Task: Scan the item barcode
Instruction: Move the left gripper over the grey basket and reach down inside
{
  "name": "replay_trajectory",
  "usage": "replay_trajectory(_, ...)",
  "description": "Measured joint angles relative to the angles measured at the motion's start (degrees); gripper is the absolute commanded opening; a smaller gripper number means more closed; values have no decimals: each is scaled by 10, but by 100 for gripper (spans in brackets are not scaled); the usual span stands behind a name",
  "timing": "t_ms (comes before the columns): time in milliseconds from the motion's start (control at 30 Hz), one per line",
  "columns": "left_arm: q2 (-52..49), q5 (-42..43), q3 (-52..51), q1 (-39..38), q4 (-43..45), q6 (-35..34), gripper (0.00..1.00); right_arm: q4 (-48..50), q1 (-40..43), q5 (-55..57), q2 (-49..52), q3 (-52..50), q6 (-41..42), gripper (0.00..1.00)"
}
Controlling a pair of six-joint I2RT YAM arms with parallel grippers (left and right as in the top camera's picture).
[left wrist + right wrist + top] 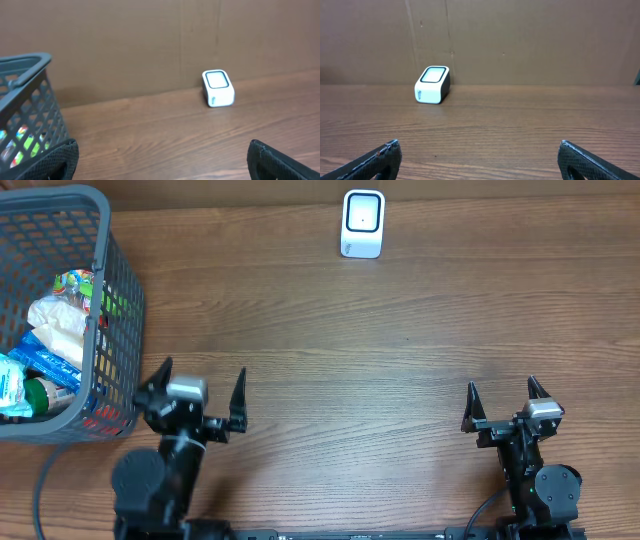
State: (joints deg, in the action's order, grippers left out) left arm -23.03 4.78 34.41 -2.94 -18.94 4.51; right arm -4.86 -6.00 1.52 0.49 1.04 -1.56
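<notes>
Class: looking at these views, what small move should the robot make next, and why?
Probably move the left gripper over the basket toward an item. It and the right gripper stand open and empty, the items all lie in the basket beside the left arm, and nothing is before the scanner yet.

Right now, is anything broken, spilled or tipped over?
No, nothing stands out. The white scanner sits on its base, the grey basket stands upright with packets inside, and the left end effector and right end effector are open, empty.
</notes>
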Motion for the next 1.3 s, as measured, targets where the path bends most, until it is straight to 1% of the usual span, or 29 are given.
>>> replay_trajectory(167,-130,23,161,0,-91,-1,100,1,0,0,0,0,0,100)
replay_trajectory(267,-208,33,273,0,-166,-1,99,1,0,0,0,0,0,100)
replay_trajectory(533,-432,33,619,0,-413,5,100,1,0,0,0,0,0,100)
replay_trajectory(733,-635,-17,905,1,-632,14,100,1,0,0,0,0,0,100)
replay_trajectory(800,-698,-26,981,1,-672,15,100,1,0,0,0,0,0,100)
replay_trajectory(900,-751,-31,1024,1,-683,16,100,1,0,0,0,0,0,100)
replay_trajectory(1133,-797,-32,1030,1,-692,14,100,1,0,0,0,0,0,100)
replay_trajectory(1167,-799,-37,1030,1,-691,6,100,1,0,0,0,0,0,100)
replay_trajectory(1300,-801,-85,1038,9,-701,-63,100,1,0,0,0,0,0,100)
